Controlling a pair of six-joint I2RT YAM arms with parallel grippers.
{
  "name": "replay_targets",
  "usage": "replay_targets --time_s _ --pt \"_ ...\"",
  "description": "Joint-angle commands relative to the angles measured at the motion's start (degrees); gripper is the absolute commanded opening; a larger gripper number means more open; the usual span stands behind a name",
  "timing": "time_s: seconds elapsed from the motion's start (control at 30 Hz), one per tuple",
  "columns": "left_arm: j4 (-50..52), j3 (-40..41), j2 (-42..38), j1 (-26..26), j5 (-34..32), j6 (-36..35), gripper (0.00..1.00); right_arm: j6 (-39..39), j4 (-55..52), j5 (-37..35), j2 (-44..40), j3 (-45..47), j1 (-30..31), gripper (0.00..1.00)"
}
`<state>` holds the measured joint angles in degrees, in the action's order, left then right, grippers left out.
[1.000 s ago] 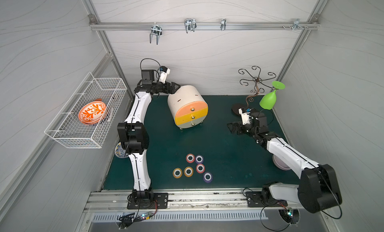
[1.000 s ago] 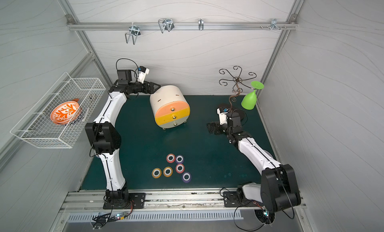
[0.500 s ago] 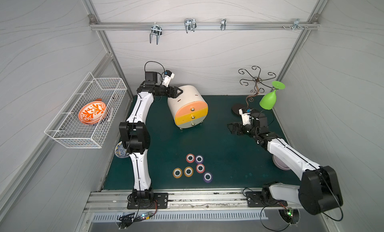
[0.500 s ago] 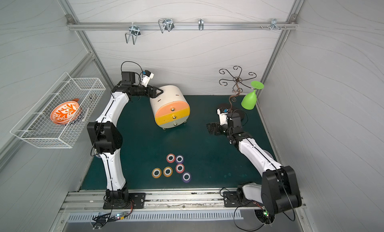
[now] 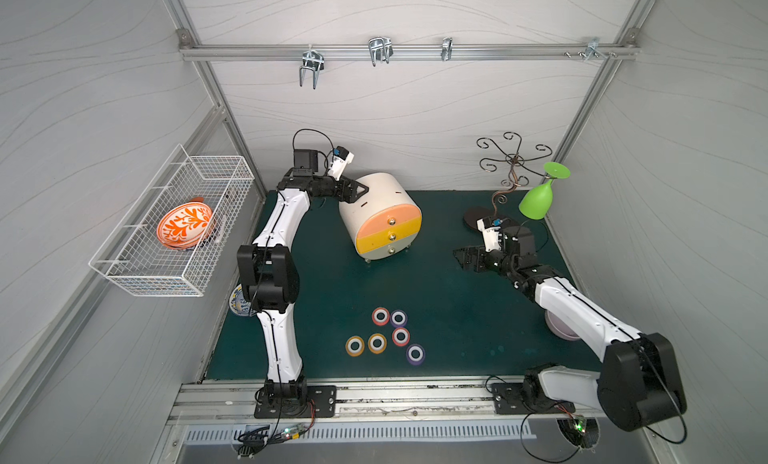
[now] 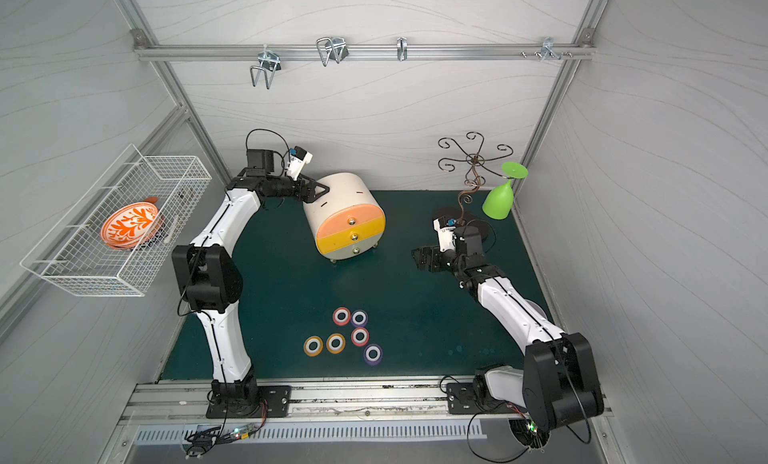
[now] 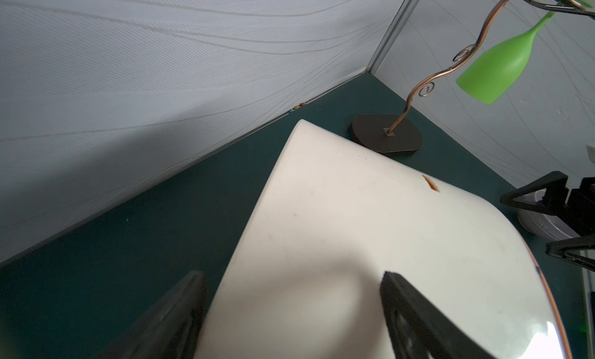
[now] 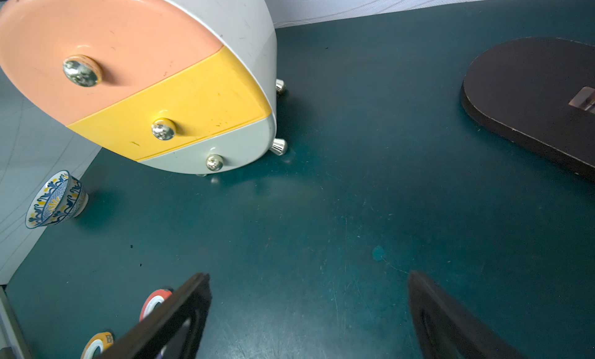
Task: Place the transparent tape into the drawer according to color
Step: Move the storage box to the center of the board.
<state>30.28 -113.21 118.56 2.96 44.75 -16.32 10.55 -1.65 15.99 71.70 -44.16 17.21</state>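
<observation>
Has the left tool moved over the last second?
Yes. The left tool has advanced away from the back wall toward the cabinet, which shifted slightly; its jaws now straddle the cabinet's rear rim.

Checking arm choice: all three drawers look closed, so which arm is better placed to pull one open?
Probably right: the right hand, open, faces the drawer knobs; the left hand is at the cabinet's back, away from them.

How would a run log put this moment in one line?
left claw: open, astride rear edge of drawer unit | right claw: open, empty | drawers: shut | tape rolls: six on mat
</observation>
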Motion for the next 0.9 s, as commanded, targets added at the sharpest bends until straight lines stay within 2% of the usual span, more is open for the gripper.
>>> replay_targets --time_s 0.0,0.23,0.33,0.53,0.67,0.77,0.87 --pt "7.5 1.3 0.8 4.1 3.6 -0.8 0.88 0.6 -0.5 2.1 -1.4 0.2 1.1 0.99" --pt "7.7 0.5 2.0 7.7 2.8 -1.2 0.87 0.1 -0.8 2.0 -1.0 -0.4 3.5 0.99" --pt "7.2 0.4 2.0 8.8 0.4 -0.8 0.87 -0.5 -0.7 2.0 -0.8 -0.9 4.6 0.99" --pt "-0.2 7.2 -5.4 7.6 -5.7 3.3 0.93 -1.5 2.8 -0.2 0.2 -1.3 5.2 0.99" --pt "-7.7 16.2 -13.2 5.3 -11.7 10.3 0.98 2.3 5.8 5.5 3.3 -3.6 0.6 0.99" --pt "-12.7 21.7 -18.7 3.3 -13.7 17.3 1.0 5.2 9.3 9.1 5.1 -4.7 -3.0 0.99" --pt "-13.1 25.8 -22.7 2.7 -14.7 21.5 1.0 9.4 14.6 16.1 8.7 -6.4 -6.4 0.99"
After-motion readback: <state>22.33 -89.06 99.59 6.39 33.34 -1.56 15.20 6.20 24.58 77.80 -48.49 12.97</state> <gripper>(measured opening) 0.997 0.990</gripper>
